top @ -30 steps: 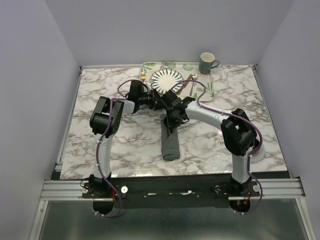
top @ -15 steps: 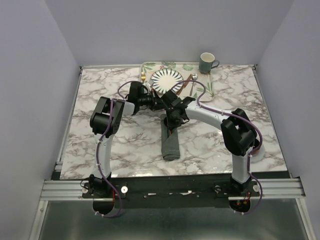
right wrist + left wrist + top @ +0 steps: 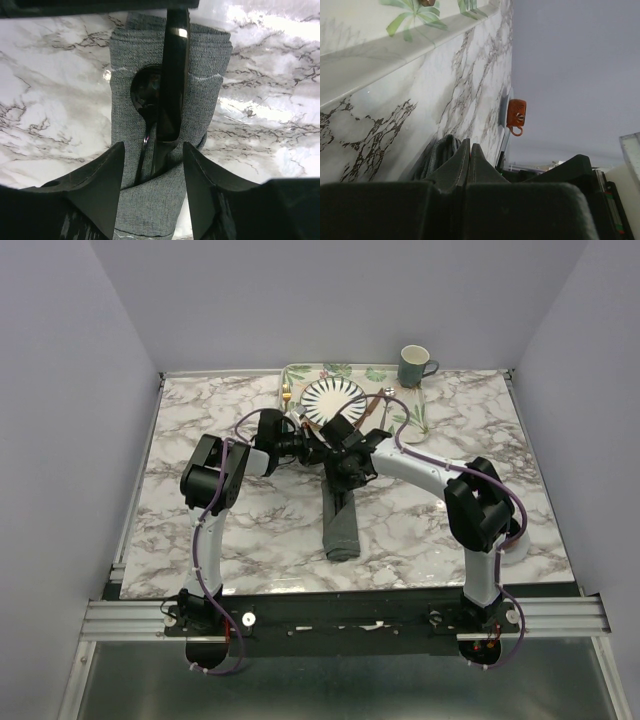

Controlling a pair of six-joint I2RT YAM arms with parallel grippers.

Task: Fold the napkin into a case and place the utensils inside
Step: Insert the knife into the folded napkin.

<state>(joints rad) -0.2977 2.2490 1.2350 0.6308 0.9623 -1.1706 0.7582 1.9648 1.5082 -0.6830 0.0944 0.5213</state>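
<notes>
Now your right gripper (image 3: 152, 148) still hovers over the knife and spoon, jaws spread and empty, leaving them tucked into the case (image 3: 341, 525) at mid-table. Your left gripper (image 3: 470, 160) sits pinched closed beside it. That looks like two utensils delivered.

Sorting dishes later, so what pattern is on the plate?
The plate is white with dark stripes radiating outward; top external view shows it best.

Left tool (image 3: 470, 146) pinched; right tool (image 3: 153, 148) spread
</notes>
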